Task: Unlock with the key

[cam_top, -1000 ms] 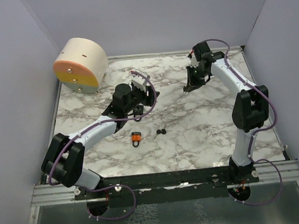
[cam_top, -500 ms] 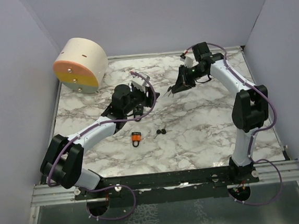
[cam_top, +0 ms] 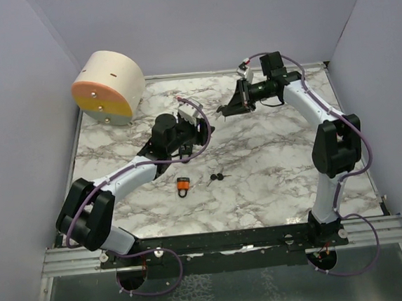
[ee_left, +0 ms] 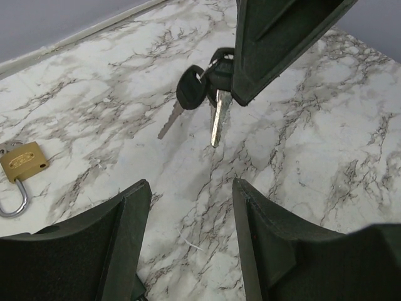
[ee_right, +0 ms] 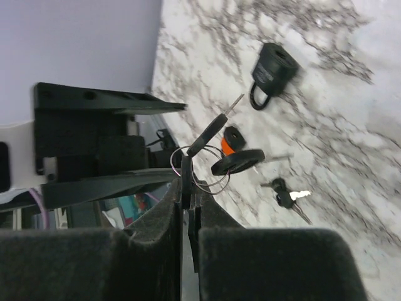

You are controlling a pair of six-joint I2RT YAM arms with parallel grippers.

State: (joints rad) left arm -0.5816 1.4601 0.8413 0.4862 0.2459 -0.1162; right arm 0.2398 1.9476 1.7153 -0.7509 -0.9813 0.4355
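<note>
Progress is sitting at an early stage, as I am judging it. The right end effector [cam_top: 224, 110] is pinching one key of a key bunch [ee_right: 216, 157], its fingers pressed together, and is holding the bunch in the air over the far middle of the desk [cam_top: 274, 179]. No key is sitting in any lock. The left end effector [ee_left: 188, 188] is hanging spread just to the left of the bunch and is gripping nothing. Steadying a padlock, entering the key and turning it are all remaining. I am not able to tell which padlock is meant.

The top view is showing the orange padlock [cam_top: 183, 185] lying near the middle of the desk, with spare keys [cam_top: 217, 177] just to its right, both well apart from the two end effectors. The left wrist view is adding a brass padlock [ee_left: 22, 162] lying on the marble at its left edge, and it is showing two key blades dangling free below the bunch. The right wrist view is showing a black padlock [ee_right: 274, 72] lying on the marble beyond the bunch, and it is making the tight pinch on the key plain.
</note>
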